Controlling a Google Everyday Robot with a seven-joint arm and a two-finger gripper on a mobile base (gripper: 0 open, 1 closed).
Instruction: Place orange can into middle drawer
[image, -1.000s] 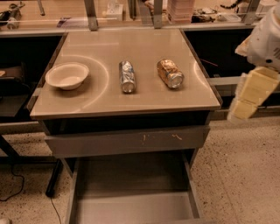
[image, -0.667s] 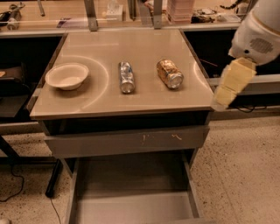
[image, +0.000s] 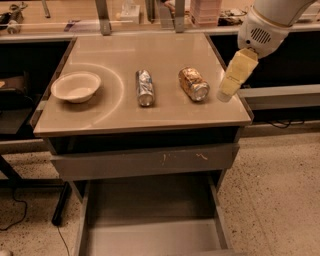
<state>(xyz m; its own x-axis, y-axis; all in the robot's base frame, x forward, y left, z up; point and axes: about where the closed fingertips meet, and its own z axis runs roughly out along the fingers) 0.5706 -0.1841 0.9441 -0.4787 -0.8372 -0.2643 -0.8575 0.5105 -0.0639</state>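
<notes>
Gripper (image: 226, 92): pale yellow, hanging at a slant from the white arm housing (image: 264, 27) over the right edge of the tabletop (image: 150, 50), tip pointing down and to the left. We cannot tell whether it is spread or closed; from here it reads as one solid block. It holds nothing that we can see and stands just beside the orange can (image: 193, 83), to its right, not touching it

Orange can: on its side on the tan tabletop, right of centre, shiny silver end turned toward the camera and slightly right. Mottled gold-and-pale body

Silver-blue can (image: 144, 87): also on its side, near the middle of the top, left of the orange can and apart from it, its end toward the camera

White bowl (image: 76, 86): upright at the left side of the top, well apart from both cans. We note a faint curved ring mark on the surface around it

Below the top: a closed grey drawer front (image: 140, 162) with small orange scratches right of centre

Middle drawer (image: 150, 235): pulled out beneath that front, grey floor and low side walls in view, nothing lying in the part we see; its front edge is cut off by the frame

Speckled floor (image: 280, 190) to the right of the cabinet
</notes>
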